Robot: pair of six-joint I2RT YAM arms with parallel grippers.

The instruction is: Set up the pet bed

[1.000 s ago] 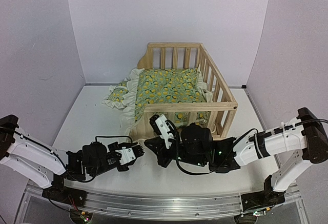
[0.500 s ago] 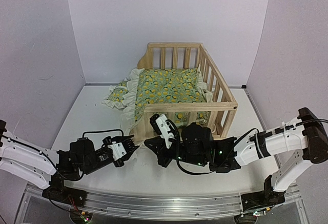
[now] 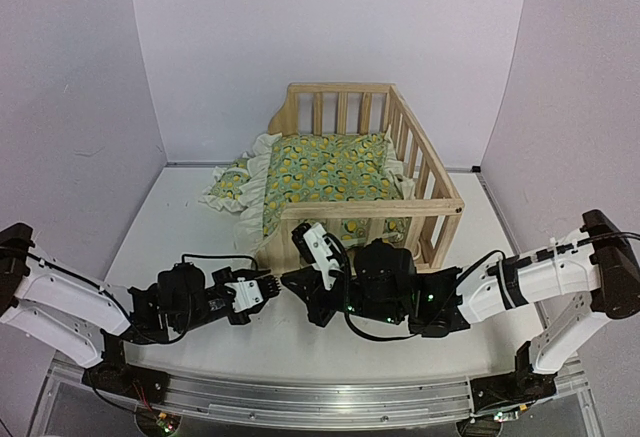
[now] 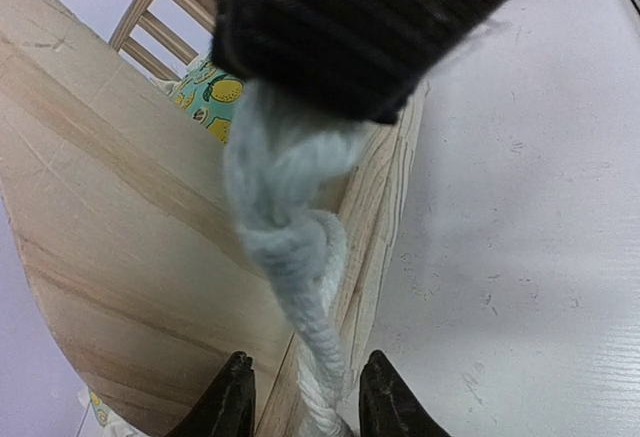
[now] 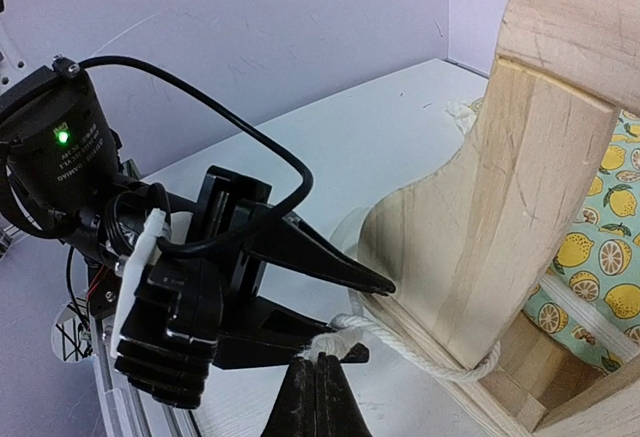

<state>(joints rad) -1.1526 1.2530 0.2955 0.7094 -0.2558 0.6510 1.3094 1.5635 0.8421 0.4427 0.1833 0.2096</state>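
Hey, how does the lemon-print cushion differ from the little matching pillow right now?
The cushion is much larger than the pillow. The cushion lies inside the wooden frame, its ruffle spilling over the low side; the pillow lies outside it on the table. Both share the lemon print and cream ruffles.

top view high, from behind, downward; both wrist views close on, seemingly, one pet bed (image 3: 372,209) corner

We record plain pale lilac walls (image 3: 330,37) on three sides of a scuffed white tabletop (image 3: 165,232), evenly lit.
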